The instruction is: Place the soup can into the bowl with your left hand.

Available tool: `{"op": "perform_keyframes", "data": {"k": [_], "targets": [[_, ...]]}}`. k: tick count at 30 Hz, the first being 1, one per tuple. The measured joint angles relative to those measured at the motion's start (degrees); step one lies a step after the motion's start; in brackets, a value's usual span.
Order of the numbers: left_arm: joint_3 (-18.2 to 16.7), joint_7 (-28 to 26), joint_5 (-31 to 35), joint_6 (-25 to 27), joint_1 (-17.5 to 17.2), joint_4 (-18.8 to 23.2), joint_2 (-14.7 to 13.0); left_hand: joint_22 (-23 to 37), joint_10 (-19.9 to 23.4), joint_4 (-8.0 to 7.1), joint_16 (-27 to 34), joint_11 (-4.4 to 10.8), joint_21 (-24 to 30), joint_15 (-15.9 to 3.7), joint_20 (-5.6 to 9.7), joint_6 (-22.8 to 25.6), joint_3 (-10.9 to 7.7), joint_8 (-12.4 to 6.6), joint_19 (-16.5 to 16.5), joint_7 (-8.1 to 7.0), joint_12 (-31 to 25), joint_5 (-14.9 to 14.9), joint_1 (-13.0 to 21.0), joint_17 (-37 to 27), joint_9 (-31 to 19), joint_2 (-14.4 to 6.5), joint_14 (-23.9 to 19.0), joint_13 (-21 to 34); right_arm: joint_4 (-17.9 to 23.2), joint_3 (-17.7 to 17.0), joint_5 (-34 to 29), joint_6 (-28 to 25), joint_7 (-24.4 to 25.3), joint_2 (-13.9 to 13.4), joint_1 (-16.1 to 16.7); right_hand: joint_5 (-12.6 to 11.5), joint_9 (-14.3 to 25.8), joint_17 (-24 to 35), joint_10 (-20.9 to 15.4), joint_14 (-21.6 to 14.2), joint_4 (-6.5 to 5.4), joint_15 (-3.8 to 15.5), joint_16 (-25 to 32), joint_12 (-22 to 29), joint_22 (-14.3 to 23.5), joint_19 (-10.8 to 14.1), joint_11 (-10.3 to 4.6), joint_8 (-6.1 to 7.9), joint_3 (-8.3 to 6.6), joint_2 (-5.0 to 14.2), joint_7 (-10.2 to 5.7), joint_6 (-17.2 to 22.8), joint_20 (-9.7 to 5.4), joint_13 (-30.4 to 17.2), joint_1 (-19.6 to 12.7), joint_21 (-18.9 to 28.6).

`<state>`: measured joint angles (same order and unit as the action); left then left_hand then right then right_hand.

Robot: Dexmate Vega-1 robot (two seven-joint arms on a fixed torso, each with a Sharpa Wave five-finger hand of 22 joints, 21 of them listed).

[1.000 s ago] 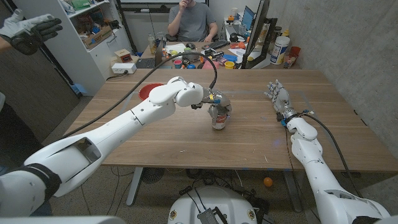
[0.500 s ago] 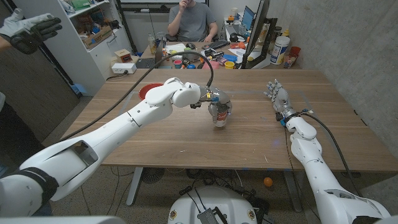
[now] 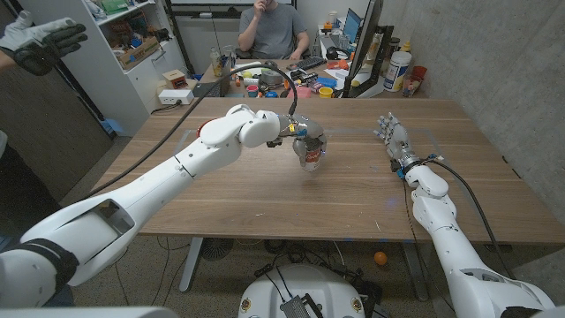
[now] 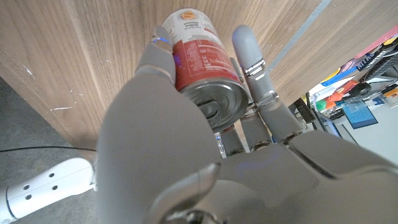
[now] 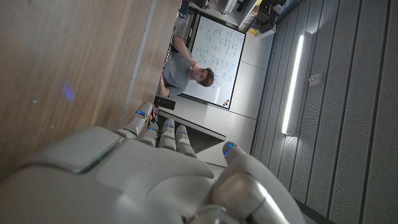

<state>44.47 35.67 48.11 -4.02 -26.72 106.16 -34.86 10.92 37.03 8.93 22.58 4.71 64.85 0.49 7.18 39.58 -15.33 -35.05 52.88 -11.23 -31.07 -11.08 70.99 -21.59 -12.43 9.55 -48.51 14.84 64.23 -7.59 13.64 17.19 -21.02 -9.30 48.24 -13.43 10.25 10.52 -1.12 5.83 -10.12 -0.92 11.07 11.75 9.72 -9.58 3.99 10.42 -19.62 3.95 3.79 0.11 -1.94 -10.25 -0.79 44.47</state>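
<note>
Your left robot hand [image 3: 305,141] grips the red-labelled metal soup can [image 3: 311,155] clear of the wooden tabletop [image 3: 353,194] at frame centre, ready for carrying left to the red bowl [image 3: 205,129]; right robot hand [image 3: 394,140] idles, holding nothing, fingers apart.

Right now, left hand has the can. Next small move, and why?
Probably carry it toward the red bowl, which sits behind the left forearm. The left hand grips the soup can with fingers wrapped around it, apparently lifted off the table, so only transport and release remain.

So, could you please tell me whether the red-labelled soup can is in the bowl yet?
Not yet: the red-labelled soup can is gripped by the left hand above bare wooden table.
</note>
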Motion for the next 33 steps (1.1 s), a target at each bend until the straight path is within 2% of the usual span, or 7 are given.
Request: {"op": "perform_keyframes", "data": {"k": [24,33], "targets": [[-4.1,-1.11,0.39,5.66,-0.38,3.07,-2.05,0.01,0.08,-0.01,-0.99,-0.08,1.48,-0.07,-0.33,0.9,0.01,0.8,-0.33,-0.36,0.0,0.0,-0.03,-0.66,0.34,-0.02,-0.07,0.0,0.94,1.28,-0.74,-0.24,0.69,-0.49,-0.15,0.0,0.0,0.0,0.0,0.0,0.24,0.0,0.0,0.0,0.0,0.0,0.0,0.0,-0.24,0.0,0.0,0.0,0.0,0.0,0.0,-0.51],[-4.99,-1.14,0.73,8.08,0.07,3.3,-2.77,0.02,-0.35,0.24,-1.88,0.36,1.91,-0.07,-0.54,1.0,-0.24,0.98,-0.54,-0.45,0.0,0.01,-0.02,-0.66,0.33,-0.02,-0.07,0.0,1.44,1.51,-0.89,-0.38,0.96,-0.72,0.11,0.0,0.0,0.0,0.0,0.0,0.24,0.0,0.0,0.0,0.0,0.0,0.0,0.0,-0.24,0.0,0.0,0.0,0.0,0.0,0.0,-0.83]]}}
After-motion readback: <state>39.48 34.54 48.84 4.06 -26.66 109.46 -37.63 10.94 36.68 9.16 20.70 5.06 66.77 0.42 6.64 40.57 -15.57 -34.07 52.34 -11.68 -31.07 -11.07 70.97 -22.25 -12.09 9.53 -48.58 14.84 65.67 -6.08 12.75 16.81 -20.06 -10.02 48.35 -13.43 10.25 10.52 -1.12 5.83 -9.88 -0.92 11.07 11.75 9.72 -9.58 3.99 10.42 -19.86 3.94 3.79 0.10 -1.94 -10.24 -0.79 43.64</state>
